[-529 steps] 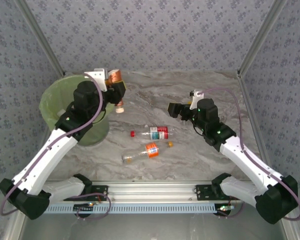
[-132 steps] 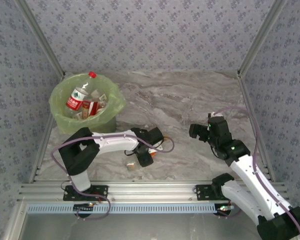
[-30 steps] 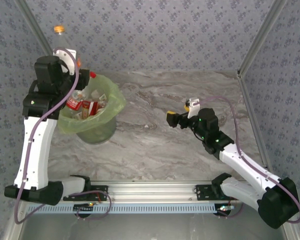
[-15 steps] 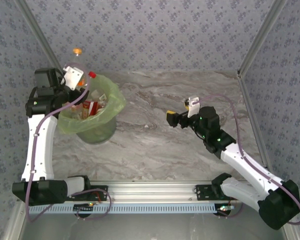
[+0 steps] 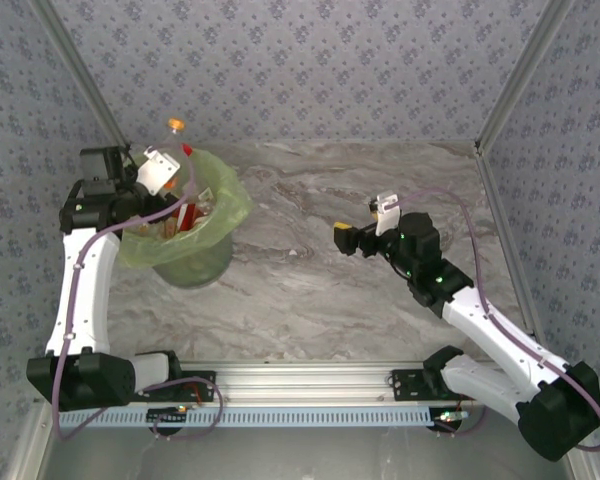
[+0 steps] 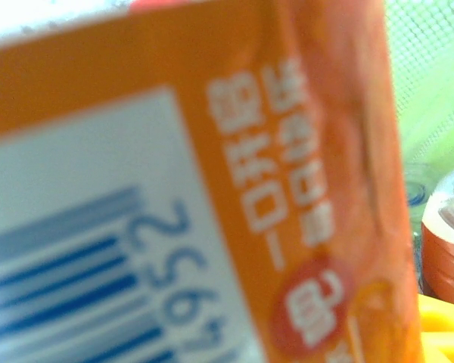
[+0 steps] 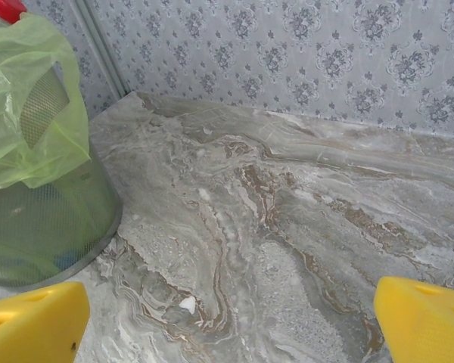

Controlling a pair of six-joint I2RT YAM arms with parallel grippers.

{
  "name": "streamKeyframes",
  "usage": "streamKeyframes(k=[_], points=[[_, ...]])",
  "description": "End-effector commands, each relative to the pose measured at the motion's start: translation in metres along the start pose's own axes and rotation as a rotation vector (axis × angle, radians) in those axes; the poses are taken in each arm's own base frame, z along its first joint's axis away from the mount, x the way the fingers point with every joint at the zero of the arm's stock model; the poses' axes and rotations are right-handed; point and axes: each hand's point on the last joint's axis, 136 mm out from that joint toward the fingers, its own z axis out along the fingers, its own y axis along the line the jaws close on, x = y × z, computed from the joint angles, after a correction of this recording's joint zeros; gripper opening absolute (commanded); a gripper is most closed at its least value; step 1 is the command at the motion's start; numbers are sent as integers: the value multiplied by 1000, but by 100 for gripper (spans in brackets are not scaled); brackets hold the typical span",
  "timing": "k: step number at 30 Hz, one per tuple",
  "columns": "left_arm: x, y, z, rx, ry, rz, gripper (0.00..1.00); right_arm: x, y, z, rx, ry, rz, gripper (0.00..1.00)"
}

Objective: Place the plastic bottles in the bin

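Top external: bin [image 5: 192, 266] near far-left table [image 5: 310, 290] edge

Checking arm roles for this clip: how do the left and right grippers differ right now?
The left gripper is shut on the orange-labelled bottle; the right gripper is open and empty. The left gripper hangs over the bin; the right gripper hangs over the table, apart from the bin. Both have yellow fingers.
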Motion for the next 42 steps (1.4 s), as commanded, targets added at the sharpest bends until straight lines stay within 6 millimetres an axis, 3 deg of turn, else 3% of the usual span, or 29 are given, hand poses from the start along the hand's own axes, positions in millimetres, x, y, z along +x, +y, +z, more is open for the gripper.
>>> streamKeyframes(k=[1, 6, 7, 8, 9, 10, 11, 21, 25, 33, 38, 42], points=[[1, -1, -6, 25, 25, 71, 10, -14, 7, -2, -20, -19, -17, 99], [9, 10, -18, 28, 59, 90, 15, -9, 5, -2, -10, -4, -26, 99], [7, 14, -21, 15, 41, 80, 23, -9, 4, -2, -7, -4, -26, 99], [6, 13, -23, 22, 29, 73, 41, -8, 4, -1, -6, -1, -25, 99], [5, 10, -25, 38, 20, 71, 65, -8, 4, -1, -5, 0, -23, 99], [4, 8, -27, 49, 13, 73, 77, -8, 4, -1, -5, 0, -20, 99], [2, 6, -27, 57, 3, 72, 82, -7, 3, 0, -2, 3, -18, 99], [-36, -7, -41, 128, -206, 53, 99, -3, -1, -1, 21, 20, -16, 99], [-56, -12, -47, 182, -307, 9, 99, 1, -4, 0, 33, 29, -9, 99], [-69, -38, -46, 414, -338, -48, 97, 5, -6, -3, 48, 35, -14, 99], [-67, -59, -40, 494, -289, -9, 66, 9, -8, -4, 56, 32, -9, 99], [-65, -72, -38, 525, -265, 9, 65, 9, -8, -4, 55, 33, -11, 99]])
